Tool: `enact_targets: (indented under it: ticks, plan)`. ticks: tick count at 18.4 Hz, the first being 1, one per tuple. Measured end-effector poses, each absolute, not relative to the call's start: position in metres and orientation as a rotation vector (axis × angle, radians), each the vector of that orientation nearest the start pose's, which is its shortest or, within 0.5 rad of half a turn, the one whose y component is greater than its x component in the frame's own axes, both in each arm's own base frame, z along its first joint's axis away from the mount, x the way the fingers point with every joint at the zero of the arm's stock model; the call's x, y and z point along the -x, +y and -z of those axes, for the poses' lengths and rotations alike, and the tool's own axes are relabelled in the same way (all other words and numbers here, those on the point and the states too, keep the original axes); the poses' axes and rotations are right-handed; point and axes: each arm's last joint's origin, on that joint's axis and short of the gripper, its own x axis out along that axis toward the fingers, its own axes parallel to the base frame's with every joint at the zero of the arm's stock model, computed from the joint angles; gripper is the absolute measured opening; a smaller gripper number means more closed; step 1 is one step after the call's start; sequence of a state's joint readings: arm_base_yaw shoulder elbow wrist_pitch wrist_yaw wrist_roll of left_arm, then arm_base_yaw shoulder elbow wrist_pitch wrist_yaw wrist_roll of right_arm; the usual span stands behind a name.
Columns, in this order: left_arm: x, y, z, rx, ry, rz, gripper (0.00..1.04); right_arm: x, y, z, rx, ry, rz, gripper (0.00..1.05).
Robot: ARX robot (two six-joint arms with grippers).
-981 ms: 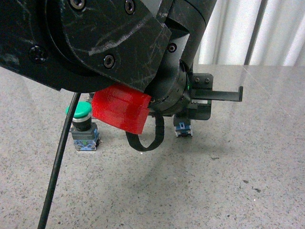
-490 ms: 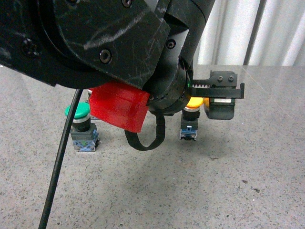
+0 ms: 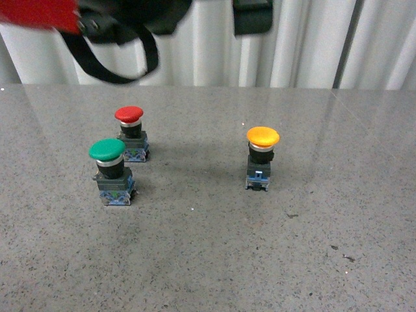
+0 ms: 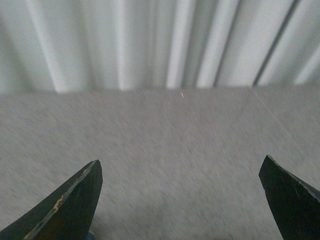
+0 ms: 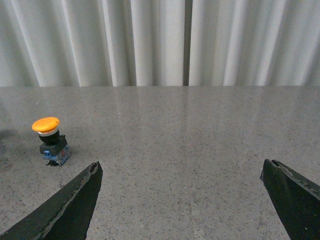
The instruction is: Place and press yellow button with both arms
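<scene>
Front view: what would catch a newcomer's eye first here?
Three bright mushroom-capped buttons stand on the grey speckled table. The yellow button stands alone toward the right, with the green button and the red button behind it close together on the left. The left hand and right hand are both open and empty.

Front camera on the robot's body, looking ahead and down across the speckled grey table point(image 3: 214, 260) to the white curtain point(image 3: 312, 39), both wrist cameras low over that table, facing the same curtain, right wrist and front views sharing the yellow button point(image 3: 262, 138) at middle distance.
</scene>
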State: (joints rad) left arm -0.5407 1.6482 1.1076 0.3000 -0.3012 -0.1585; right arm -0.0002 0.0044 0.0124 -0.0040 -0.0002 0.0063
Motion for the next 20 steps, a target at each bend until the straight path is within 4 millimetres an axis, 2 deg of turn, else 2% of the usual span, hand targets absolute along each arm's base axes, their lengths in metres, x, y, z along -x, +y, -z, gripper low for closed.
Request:
enact_targets:
  ticks: [1, 4, 5, 7, 9, 11, 13, 17, 20]
  plan:
    - [-0.323, -0.180, -0.275, 0.051, 0.212, 0.206, 0.98, -0.097, 0.000, -0.167, -0.006, -0.004, 0.000, 0.98]
    - [-0.297, -0.128, -0.313, -0.077, 0.031, 0.069, 0.98, -0.097, 0.000, -0.167, -0.006, -0.004, 0.000, 0.98]
    - [-0.281, -0.111, -0.316, -0.065, -0.007, 0.018, 0.90, -0.097, 0.000, -0.167, -0.006, -0.004, 0.000, 0.98]
    - [-0.242, -0.077, -0.297, -0.013, -0.040, -0.005, 0.68, -0.097, 0.000, -0.167, -0.006, -0.004, 0.000, 0.98]
    - [-0.221, -0.054, -0.267, -0.001, -0.027, -0.014, 0.45, -0.097, 0.000, -0.167, -0.006, -0.004, 0.000, 0.98]
    - [-0.205, -0.041, -0.237, -0.013, 0.023, -0.004, 0.23, -0.097, 0.000, -0.167, -0.006, -0.004, 0.000, 0.98]
    - [-0.189, -0.031, -0.226, -0.004, -0.001, 0.000, 0.04, -0.097, 0.000, -0.167, -0.006, -0.004, 0.000, 0.98]
    - [-0.166, -0.017, -0.202, -0.006, 0.013, -0.002, 0.04, -0.097, 0.000, -0.167, -0.006, -0.004, 0.000, 0.98]
    - [-0.153, -0.011, -0.193, -0.004, 0.003, -0.004, 0.04, -0.097, 0.000, -0.167, -0.006, -0.004, 0.000, 0.98]
